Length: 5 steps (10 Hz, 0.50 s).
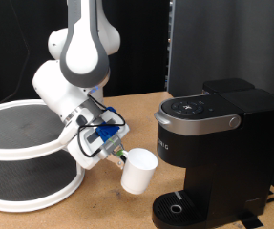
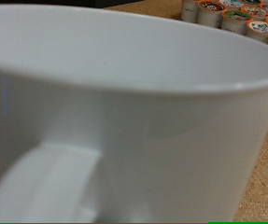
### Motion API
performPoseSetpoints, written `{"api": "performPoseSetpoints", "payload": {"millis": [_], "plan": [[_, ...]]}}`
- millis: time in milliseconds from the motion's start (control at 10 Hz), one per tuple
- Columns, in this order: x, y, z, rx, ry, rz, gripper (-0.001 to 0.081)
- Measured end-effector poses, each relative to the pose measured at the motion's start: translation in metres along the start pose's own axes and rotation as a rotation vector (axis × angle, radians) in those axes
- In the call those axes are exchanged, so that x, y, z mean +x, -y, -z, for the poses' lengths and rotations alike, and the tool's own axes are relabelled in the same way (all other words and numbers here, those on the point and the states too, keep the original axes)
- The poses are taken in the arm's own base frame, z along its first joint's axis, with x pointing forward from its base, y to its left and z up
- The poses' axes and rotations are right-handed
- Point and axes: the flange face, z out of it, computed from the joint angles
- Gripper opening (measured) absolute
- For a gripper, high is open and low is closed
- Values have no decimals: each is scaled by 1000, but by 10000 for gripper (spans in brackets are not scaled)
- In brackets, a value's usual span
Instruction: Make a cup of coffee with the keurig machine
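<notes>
In the exterior view my gripper [image 1: 117, 156] is shut on the handle side of the white cup [image 1: 138, 171], holding it tilted in the air just left of the keurig machine [image 1: 218, 143] and a little above its round drip tray [image 1: 178, 207]. The machine's silver-rimmed lid [image 1: 199, 110] is down. The cup [image 2: 124, 103] fills nearly the whole wrist view, with its handle [image 2: 40, 187] close to the lens; the fingers themselves are hidden there.
A white two-tier round stand [image 1: 27, 153] sits at the exterior view's left, beside the arm. Several coffee pods [image 2: 236, 17] lie on the wooden table [image 1: 137, 215] beyond the cup. A dark curtain hangs behind.
</notes>
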Motion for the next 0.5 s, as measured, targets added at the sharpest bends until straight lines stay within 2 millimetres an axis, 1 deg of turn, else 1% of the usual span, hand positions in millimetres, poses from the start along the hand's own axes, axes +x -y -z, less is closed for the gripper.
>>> {"api": "performPoseSetpoints", "payload": {"millis": [300,500], "plan": [[2,11,-8,10,-18,11,64],[0,15,-14,-2,-17,21,64]]}}
